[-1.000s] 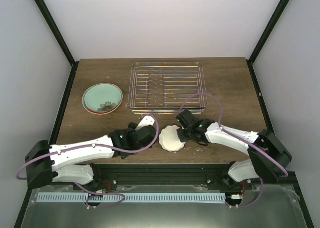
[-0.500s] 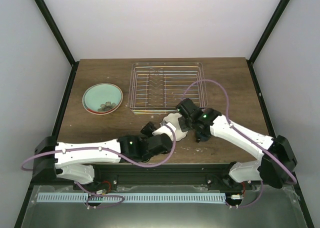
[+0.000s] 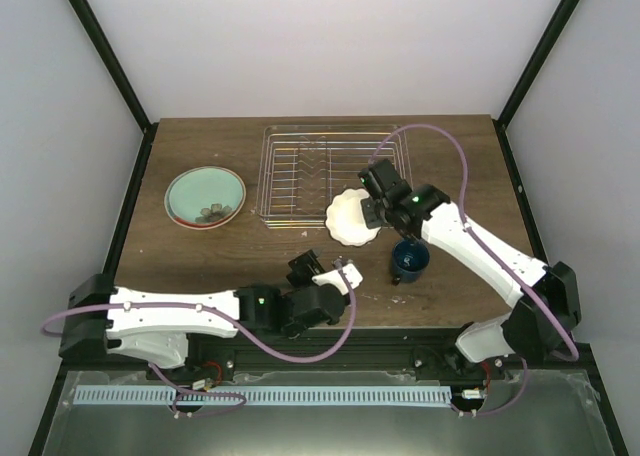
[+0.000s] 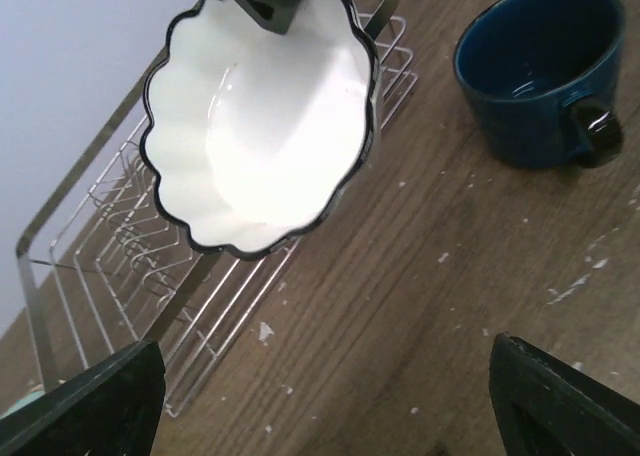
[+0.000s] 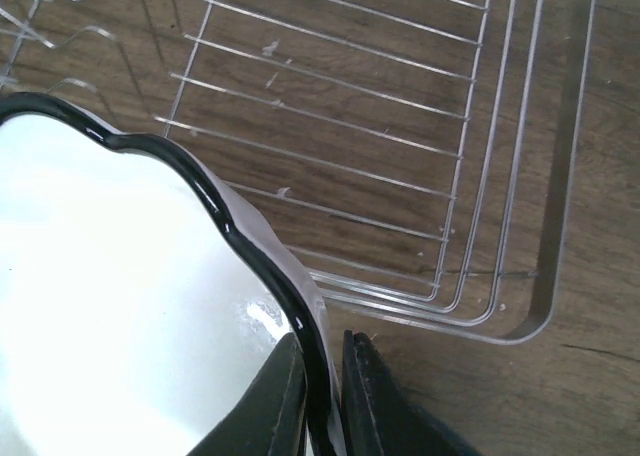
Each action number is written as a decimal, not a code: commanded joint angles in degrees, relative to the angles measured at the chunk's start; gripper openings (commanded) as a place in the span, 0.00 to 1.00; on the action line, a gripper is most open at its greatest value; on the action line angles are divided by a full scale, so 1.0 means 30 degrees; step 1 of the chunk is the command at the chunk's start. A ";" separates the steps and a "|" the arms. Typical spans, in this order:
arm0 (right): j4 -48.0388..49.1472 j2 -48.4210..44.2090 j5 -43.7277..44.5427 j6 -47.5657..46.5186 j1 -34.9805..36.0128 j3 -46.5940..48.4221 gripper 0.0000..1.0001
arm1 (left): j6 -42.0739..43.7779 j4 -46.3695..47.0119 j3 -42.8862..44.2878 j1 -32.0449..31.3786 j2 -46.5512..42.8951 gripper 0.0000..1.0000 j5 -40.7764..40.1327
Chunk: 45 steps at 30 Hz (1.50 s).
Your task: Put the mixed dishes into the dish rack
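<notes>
Item, scalloped dish (image 3: pixel 350 219): right pincer (image 3: pixel 372 208) is clenching its rim, tilting it over the near edge of the rack (image 3: pixel 300 166) for slotting (left pincer (image 3: pixel 318 272) is hovering released, empty).

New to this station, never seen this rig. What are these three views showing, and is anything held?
Two robot arms are bolted at the near edge of the table. One view looks down from above and behind them; the other two come from a camera on each wrist. The right gripper is shut on the rim of the white scalloped dish, held at the near edge of the wire dish rack. The left gripper is open and empty. A dark blue mug stands on the wood; a green plate lies at the left.
</notes>
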 commanded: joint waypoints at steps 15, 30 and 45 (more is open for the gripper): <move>-0.0533 0.1233 -0.2355 -0.0680 -0.0807 0.4322 0.01 | 1.3077 1.5693 -0.2656 -0.0297 0.4284 0.94 -0.8057; -0.0777 0.0436 -0.3457 -0.0537 -0.0807 0.3852 0.01 | 2.9362 3.8298 -0.3119 -0.0078 1.1926 1.00 -0.9153; -0.0702 0.0116 -0.4008 -0.0562 -0.0809 0.3282 0.01 | 2.9065 3.8306 -0.3201 0.0719 1.2946 1.00 -0.8976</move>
